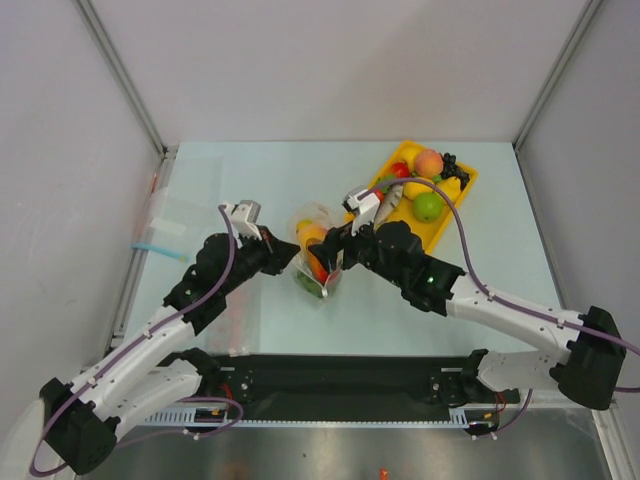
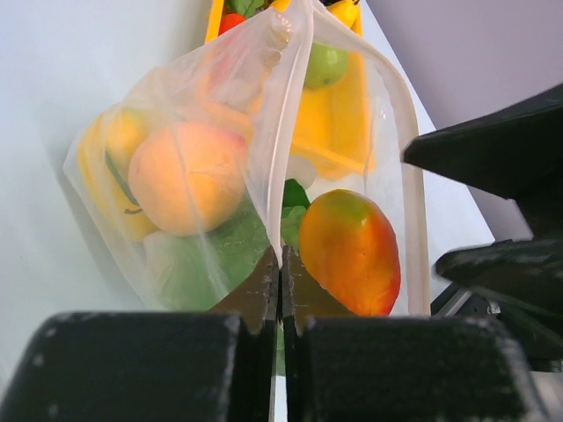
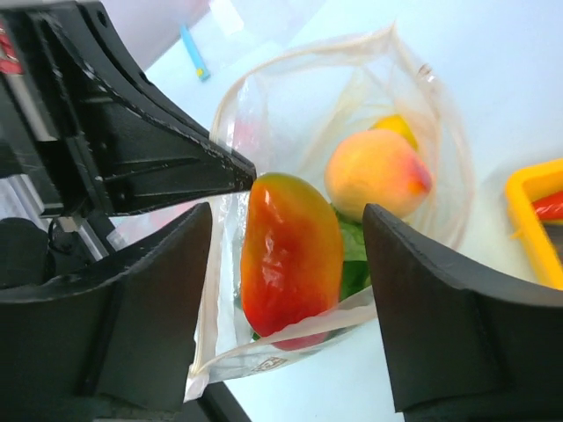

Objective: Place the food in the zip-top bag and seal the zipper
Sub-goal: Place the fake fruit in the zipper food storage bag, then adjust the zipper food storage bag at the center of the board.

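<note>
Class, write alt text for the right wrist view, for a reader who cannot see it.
A red-orange mango sits in the mouth of the clear zip-top bag, framed by the open right claw. The left claw pinches the bag's rim; a peach and green lettuce lie inside.

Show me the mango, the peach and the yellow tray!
mango (image 3: 290,255), right wrist view, middle of its red-orange side.
peach (image 3: 378,171), right wrist view, middle of the fruit.
yellow tray (image 3: 526,224), right wrist view, on its rim.
</note>
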Available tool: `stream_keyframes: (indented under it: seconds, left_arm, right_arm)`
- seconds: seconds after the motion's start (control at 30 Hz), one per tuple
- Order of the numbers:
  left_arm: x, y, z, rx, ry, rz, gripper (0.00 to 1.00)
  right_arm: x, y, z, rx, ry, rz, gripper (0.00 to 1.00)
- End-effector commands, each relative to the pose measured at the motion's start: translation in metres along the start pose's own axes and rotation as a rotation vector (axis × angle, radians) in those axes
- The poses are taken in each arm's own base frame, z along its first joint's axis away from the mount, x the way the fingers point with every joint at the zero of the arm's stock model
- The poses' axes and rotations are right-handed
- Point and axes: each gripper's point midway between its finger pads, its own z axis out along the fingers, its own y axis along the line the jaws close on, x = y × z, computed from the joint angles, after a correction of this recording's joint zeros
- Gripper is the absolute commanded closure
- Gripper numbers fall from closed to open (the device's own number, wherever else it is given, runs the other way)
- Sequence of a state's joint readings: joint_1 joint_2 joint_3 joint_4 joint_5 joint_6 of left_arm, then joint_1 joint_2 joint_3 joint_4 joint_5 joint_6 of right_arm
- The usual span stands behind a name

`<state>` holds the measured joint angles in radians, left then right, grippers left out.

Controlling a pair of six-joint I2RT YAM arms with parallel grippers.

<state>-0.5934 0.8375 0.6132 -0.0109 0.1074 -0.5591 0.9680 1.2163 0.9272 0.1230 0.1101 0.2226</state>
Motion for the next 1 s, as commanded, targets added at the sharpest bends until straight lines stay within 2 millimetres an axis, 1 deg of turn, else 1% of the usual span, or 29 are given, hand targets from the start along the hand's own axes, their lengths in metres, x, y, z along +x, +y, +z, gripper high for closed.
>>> stream_keyframes:
  seconds: [0.0,0.1,0.13,0.2,0.27,0.37,0.4,0.47,0.5,0.53,0.57,0.6,0.63,0.67,0.73,0.8,0.87,0.9,0.93,0.97]
  left_arm:
    - [-0.022,-0.012,-0.006,0.028,-0.068,0.009,1.00]
    - [-0.025,-0.013,-0.007,0.027,-0.081,0.014,1.00]
    - [-0.022,-0.011,-0.009,0.016,-0.066,0.015,1.00]
    - [-0.023,-0.013,-0.010,0.026,-0.065,0.017,1.00]
    - [-0.024,-0.016,-0.011,0.036,-0.068,0.019,1.00]
    - [-0.024,-0.016,-0.012,0.037,-0.065,0.020,1.00]
    - [-0.023,-0.017,-0.012,0.040,-0.064,0.019,1.00]
    - [-0.022,-0.017,-0.011,0.045,-0.061,0.018,1.00]
    - [-0.022,-0.016,-0.010,0.041,-0.060,0.017,1.00]
    - [-0.021,-0.017,-0.009,0.043,-0.052,0.017,1.00]
    - [-0.019,-0.019,-0.009,0.055,-0.042,0.017,1.00]
    - [-0.019,-0.021,-0.009,0.063,-0.040,0.015,1.00]
    - [-0.019,-0.022,-0.009,0.068,-0.040,0.015,1.00]
    - [-0.020,-0.022,-0.010,0.072,-0.047,0.018,1.00]
    - [-0.020,-0.022,-0.010,0.071,-0.048,0.018,0.99]
    - [-0.019,-0.025,-0.011,0.086,-0.040,0.016,1.00]
    - [-0.020,-0.026,-0.012,0.090,-0.046,0.017,1.00]
    - [-0.021,-0.024,-0.011,0.077,-0.054,0.016,1.00]
    - [-0.022,-0.024,-0.011,0.075,-0.056,0.016,1.00]
    - [-0.020,-0.023,-0.011,0.072,-0.045,0.015,1.00]
  right_arm:
    - [-0.025,0.003,-0.016,0.000,-0.070,-0.019,0.31]
    - [-0.022,0.008,-0.018,-0.031,-0.048,-0.031,0.37]
    - [-0.021,0.010,-0.018,-0.044,-0.038,-0.044,0.42]
    - [-0.020,0.020,-0.017,-0.097,-0.018,-0.056,0.51]
    - [-0.013,0.031,-0.017,-0.157,0.013,-0.070,0.54]
    - [-0.007,0.038,-0.015,-0.195,0.040,-0.075,0.61]
    - [-0.003,0.039,-0.009,-0.196,0.060,-0.074,0.63]
    - [0.006,0.036,-0.003,-0.185,0.094,-0.075,0.65]
    - [0.013,0.033,0.007,-0.165,0.119,-0.076,0.67]
    - [0.018,0.030,0.012,-0.145,0.140,-0.076,0.69]
    - [0.025,0.020,0.016,-0.090,0.178,-0.079,0.70]
    - [0.029,0.015,0.025,-0.055,0.201,-0.085,0.74]
    - [0.035,0.004,0.027,0.003,0.224,-0.086,0.74]
    - [0.038,0.000,0.029,0.024,0.229,-0.086,0.75]
    - [0.038,-0.005,0.031,0.046,0.217,-0.084,0.74]
    - [0.034,-0.008,0.029,0.071,0.209,-0.076,0.72]
    - [0.027,-0.007,0.021,0.061,0.183,-0.073,0.68]
    - [0.022,-0.005,0.019,0.052,0.159,-0.072,0.61]
    - [0.013,-0.002,0.012,0.035,0.131,-0.067,0.58]
    - [0.011,0.000,0.008,0.026,0.126,-0.066,0.56]
